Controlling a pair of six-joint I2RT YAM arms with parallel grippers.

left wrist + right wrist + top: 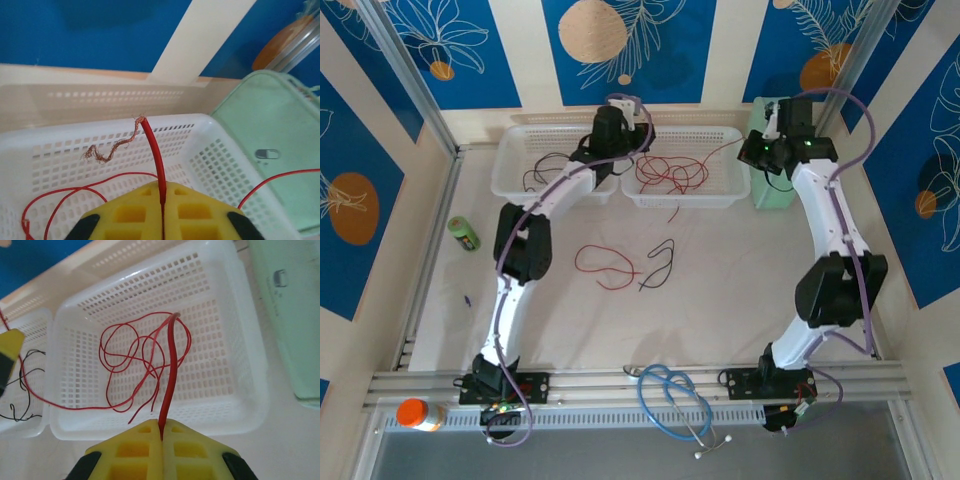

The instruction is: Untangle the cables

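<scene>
Red cables [142, 357] coiled in the right white basket [245, 370], black cables [545, 170] in the left basket [510, 160], a red strand [620, 265] and a black strand [667, 262] loose on the desk [740, 270], left tool [162, 197] clamped on a frayed red wire [154, 150], right tool [162, 432] clamped on a second red wire [169, 375]

baskets [685, 203] and green box [767, 198] block the far edge; cables [605, 265] litter mid-table.
</scene>
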